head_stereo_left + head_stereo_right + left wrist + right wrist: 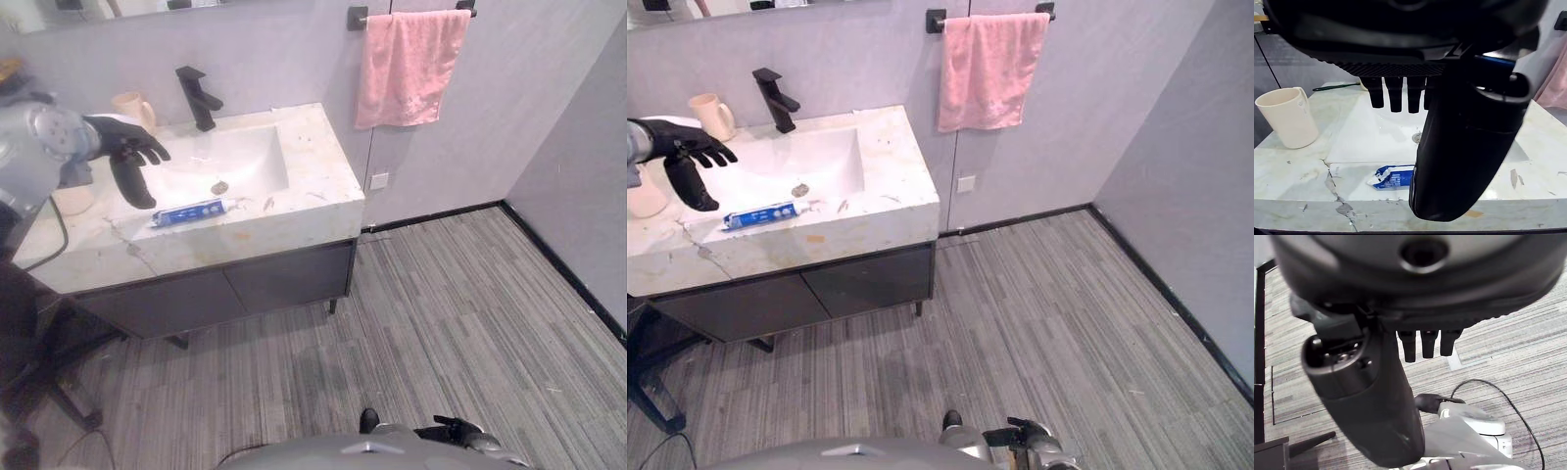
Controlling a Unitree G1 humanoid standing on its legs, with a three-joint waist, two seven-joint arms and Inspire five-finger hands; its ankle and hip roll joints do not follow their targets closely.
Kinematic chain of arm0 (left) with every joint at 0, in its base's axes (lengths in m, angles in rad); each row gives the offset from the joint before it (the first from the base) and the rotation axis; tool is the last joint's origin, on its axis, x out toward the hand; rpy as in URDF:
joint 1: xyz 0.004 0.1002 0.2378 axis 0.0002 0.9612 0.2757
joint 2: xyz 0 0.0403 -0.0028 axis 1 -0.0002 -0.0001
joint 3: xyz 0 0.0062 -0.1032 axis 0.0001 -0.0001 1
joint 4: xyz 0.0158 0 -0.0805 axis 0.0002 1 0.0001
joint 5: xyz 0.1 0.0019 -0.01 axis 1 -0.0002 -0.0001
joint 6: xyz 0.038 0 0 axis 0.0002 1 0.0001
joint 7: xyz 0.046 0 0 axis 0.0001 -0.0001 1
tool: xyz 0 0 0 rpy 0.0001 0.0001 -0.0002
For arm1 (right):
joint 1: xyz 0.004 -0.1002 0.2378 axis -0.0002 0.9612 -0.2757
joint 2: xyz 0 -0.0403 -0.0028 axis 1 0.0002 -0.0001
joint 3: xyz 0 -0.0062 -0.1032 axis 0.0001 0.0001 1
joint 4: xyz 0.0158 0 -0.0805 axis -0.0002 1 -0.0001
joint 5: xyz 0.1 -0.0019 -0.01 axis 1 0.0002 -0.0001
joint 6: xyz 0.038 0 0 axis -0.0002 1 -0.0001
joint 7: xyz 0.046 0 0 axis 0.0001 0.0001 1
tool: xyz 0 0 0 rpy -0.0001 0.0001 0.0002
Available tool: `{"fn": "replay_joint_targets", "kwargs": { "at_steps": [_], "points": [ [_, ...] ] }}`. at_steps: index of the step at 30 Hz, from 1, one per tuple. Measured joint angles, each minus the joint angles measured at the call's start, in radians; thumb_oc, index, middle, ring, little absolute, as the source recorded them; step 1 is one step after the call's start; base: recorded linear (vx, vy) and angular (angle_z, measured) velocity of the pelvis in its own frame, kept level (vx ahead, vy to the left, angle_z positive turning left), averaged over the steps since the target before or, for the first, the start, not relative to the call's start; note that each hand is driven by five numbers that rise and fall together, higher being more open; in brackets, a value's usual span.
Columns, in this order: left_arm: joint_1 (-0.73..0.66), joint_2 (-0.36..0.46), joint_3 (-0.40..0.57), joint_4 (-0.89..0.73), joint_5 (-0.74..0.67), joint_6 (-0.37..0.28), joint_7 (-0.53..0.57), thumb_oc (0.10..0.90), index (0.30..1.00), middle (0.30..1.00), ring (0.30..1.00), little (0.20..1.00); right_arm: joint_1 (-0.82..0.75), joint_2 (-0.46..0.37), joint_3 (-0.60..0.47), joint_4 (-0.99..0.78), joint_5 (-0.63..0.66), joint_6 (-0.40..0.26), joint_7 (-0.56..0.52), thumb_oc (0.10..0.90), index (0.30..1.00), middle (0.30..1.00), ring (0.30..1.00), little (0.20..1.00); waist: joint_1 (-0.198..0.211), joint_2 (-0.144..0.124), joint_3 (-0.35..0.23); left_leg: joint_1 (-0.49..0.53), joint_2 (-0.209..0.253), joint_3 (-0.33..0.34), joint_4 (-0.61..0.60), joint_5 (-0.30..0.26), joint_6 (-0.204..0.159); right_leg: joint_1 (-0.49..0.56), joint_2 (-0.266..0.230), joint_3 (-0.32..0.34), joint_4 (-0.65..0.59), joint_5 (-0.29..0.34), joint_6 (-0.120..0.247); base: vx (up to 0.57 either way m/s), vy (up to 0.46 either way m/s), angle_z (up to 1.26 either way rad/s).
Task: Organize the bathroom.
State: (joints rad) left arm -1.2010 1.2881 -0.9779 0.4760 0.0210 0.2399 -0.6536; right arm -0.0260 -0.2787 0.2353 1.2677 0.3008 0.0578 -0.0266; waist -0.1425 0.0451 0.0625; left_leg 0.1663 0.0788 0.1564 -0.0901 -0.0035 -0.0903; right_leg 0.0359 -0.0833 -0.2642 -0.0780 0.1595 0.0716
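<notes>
A blue and white toothpaste tube (191, 211) lies flat on the marble counter (313, 181), on the strip in front of the white basin (230, 162). My left hand (132, 147) hovers open over the basin's left edge, just behind and left of the tube, holding nothing. Past its fingers (1396, 95) the wrist view shows the toothpaste tube (1393, 177) and a cream mug (1288, 117). That mug (132, 106) stands at the counter's left end. My right hand (1366, 406) hangs open and empty low over the floor.
A pink towel (411, 67) hangs on a black wall rail to the right of the sink. A second cream vessel (73, 199) stands at the counter's back left, beside the black faucet. Dark cabinet doors (245, 284) sit below. Striped grey floor (470, 313) spreads to the right, bounded by a wall.
</notes>
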Motion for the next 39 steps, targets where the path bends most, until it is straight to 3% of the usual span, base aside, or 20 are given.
{"fn": "replay_joint_targets", "kwargs": {
  "at_steps": [8, 20, 28, 34, 39],
  "points": [
    [-0.022, 0.002, 0.0, 0.134, 0.028, -0.062, 0.004, 0.8, 0.9, 0.9, 0.9, 0.9, 0.013, 0.0, -0.007, -0.017, 0.0, 0.0, 0.001, 0.8, 0.9, 0.9, 0.9, 0.9, -0.017, 0.0, 0.0, 0.0, -0.001, 0.002, 0.0, -0.001, 0.0, -0.002, 0.0, 0.001, 0.0, -0.001, -0.001, 0.05, 0.011, -0.01],
    [0.01, -0.008, 0.035, 0.192, 0.069, -0.064, 0.065, 0.8, 0.9, 0.9, 0.9, 0.9, 0.036, 0.0, -0.007, -0.028, -0.001, -0.005, 0.006, 0.8, 0.9, 0.9, 0.9, 0.9, -0.027, 0.0, 0.0, -0.001, -0.002, 0.018, 0.0, -0.003, -0.001, -0.009, 0.001, 0.015, 0.0, 0.0, -0.001, 0.04, 0.004, -0.04],
    [0.314, -0.087, 0.246, 0.142, 0.107, -0.053, 0.211, 0.8, 0.9, 0.9, 0.9, 0.9, 0.056, 0.0, -0.008, -0.029, 0.0, -0.007, 0.006, 0.8, 0.9, 0.9, 0.9, 0.9, -0.028, 0.002, -0.001, -0.001, -0.002, 0.021, 0.0, -0.004, 0.0, -0.011, 0.002, 0.018, 0.0, 0.0, -0.001, 0.04, -0.002, -0.01],
    [0.475, -0.146, 0.336, 0.141, 0.112, -0.014, 0.268, 0.8, 0.9, 0.9, 0.9, 0.9, 0.076, 0.0, -0.008, -0.029, 0.0, -0.018, 0.008, 0.8, 0.9, 0.9, 0.9, 0.9, -0.025, -0.003, 0.002, -0.003, -0.002, 0.022, 0.0, -0.006, 0.002, -0.014, 0.002, 0.018, 0.0, 0.0, -0.001, 0.0, 0.0, 0.0],
    [0.515, -0.149, 0.357, 0.142, 0.113, 0.006, 0.306, 0.8, 0.9, 0.9, 0.9, 0.9, 0.091, 0.003, -0.007, -0.029, 0.0, -0.021, 0.012, 0.8, 0.9, 0.9, 0.9, 0.9, -0.023, -0.018, 0.009, -0.004, -0.003, 0.022, 0.0, -0.006, 0.003, -0.015, 0.0, 0.018, 0.0, 0.0, 0.0, 0.0, 0.0, 0.0]
  ]
}}
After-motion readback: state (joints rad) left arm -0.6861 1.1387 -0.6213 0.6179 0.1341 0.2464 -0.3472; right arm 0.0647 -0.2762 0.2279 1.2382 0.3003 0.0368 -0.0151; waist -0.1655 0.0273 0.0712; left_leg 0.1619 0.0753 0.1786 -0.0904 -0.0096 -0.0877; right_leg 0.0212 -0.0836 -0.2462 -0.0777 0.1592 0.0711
